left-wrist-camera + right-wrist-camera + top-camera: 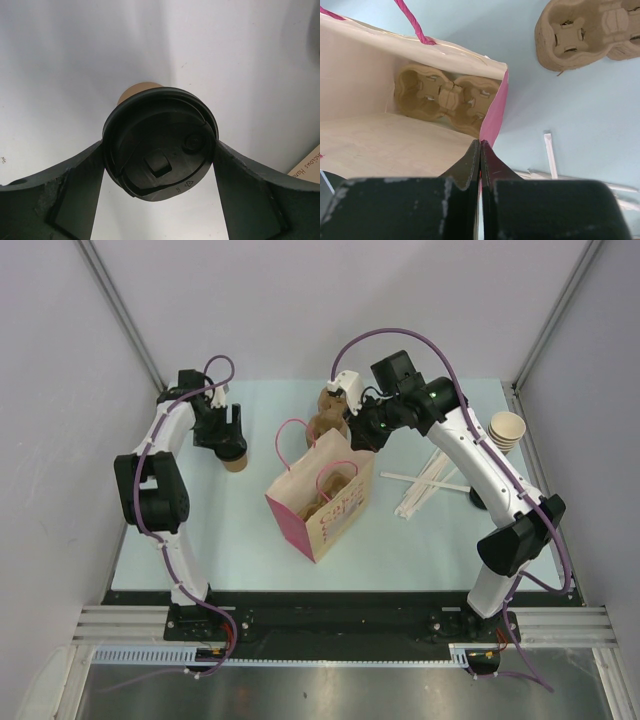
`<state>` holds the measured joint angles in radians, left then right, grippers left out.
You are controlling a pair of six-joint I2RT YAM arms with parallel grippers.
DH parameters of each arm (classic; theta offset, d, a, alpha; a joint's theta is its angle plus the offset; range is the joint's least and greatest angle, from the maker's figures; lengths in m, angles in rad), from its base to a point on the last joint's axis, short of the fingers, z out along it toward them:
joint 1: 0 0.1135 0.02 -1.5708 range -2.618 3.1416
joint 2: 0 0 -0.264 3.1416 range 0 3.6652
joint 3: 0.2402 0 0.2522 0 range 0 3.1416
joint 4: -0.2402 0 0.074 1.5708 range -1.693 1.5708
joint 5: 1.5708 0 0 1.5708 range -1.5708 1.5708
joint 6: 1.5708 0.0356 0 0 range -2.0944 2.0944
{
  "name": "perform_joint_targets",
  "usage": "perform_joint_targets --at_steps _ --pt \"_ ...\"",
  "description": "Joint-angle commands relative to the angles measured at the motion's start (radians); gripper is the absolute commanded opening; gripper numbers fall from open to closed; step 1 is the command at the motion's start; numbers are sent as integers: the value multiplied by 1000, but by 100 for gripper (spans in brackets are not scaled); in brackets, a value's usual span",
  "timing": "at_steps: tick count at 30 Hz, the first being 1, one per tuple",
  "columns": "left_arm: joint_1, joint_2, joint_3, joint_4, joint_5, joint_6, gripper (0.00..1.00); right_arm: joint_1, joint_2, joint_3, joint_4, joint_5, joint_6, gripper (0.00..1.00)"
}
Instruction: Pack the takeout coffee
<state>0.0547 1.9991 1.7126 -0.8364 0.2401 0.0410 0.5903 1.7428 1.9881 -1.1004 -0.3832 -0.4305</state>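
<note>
Left claw (160, 155) astride takeout coffee (235, 460) on desk (240, 530), left of pink bag (335, 515) (cannot tell if gripping yet): squeeze evenly under lid (160, 145), lift straight, right claw (480, 147) clenched on bag rim.

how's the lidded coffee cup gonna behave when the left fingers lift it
The takeout coffee likely crushes if squeezed: paper wall, only the plastic lid looks stiff. Its body tapers below the lid, so it may slip between the left fingers. Small base, probably tippy.
</note>
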Motion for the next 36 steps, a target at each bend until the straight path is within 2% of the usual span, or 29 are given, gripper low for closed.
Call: perform_joint_targets --at_steps 1,6,14,17,26,31,36 --pt "-4 -20 24 -13 -44 -4 76 -6 -2 46 16 -22 -10 0" --pt "-3 -33 24 -41 -42 28 51 -6 -3 52 19 -23 -11 0" --pt "4 -105 25 -67 -1 72 29 -9 -6 51 22 -23 -10 0" --pt "5 -138 48 -89 25 91 18 -9 -9 46 30 -25 -10 0" --pt "19 -321 122 -82 168 100 7 -14 -61 9 106 -54 -14 0" --pt "19 -365 157 -107 254 83 5 -14 -144 -67 161 -192 -97 0" --pt "11 -419 180 -101 341 80 4 -12 -204 -166 221 -261 -142 0"
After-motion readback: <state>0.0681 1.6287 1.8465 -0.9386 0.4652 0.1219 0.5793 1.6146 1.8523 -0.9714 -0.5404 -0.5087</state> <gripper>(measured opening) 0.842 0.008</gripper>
